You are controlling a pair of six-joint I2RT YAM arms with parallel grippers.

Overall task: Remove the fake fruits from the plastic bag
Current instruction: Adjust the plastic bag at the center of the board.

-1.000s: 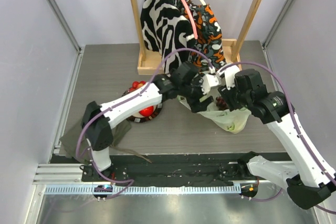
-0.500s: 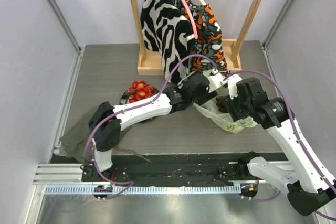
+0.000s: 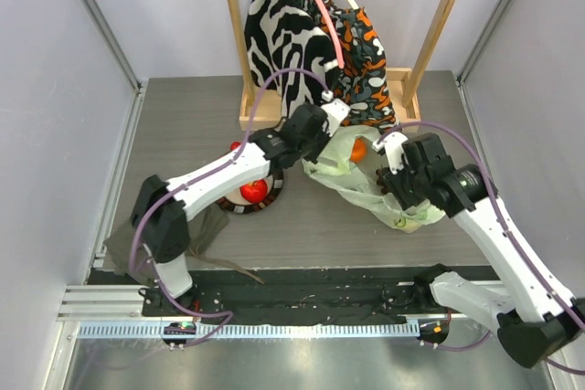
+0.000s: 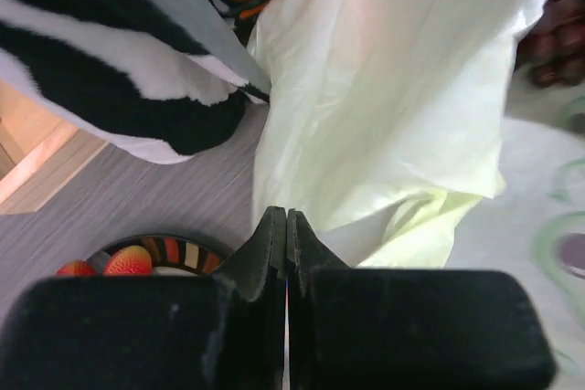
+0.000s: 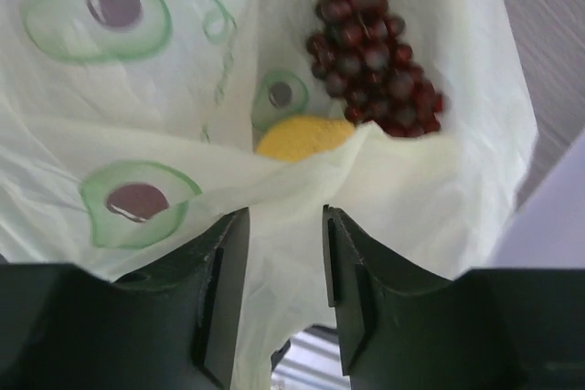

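TABLETOP WORK CELL: A grey wood-grain table (image 3: 183,125), boxed in by pale lilac walls (image 3: 64,116) with metal framing at their edges, fills the view from above. At its far edge a wooden rack (image 3: 260,120) carries hanging garments (image 3: 283,34) in black-and-white and orange prints. A ribbed metal rail (image 3: 274,328) runs along the near edge, where the two arms are bolted.

The plastic bag (image 3: 352,184), pale green and printed with avocado halves, lies crumpled right of centre on the table, just in front of the rack. Inside it, the right wrist view shows a dark grape bunch (image 5: 375,52) touching a yellow fruit (image 5: 302,139). From above, an orange piece (image 3: 358,149) shows in the bag's far part.

A red apple (image 3: 253,191) and strawberries (image 4: 130,260) sit on a dark-rimmed plate (image 4: 187,250) left of the bag, partly under the left arm. An olive cloth (image 3: 123,246) lies at the near left corner.

The left gripper (image 4: 286,226), jaws pressed together, meets the bag's edge below the garments. Whether any film is caught between them cannot be told. The right gripper (image 5: 285,216) has its jaws apart, astride a fold of the bag.
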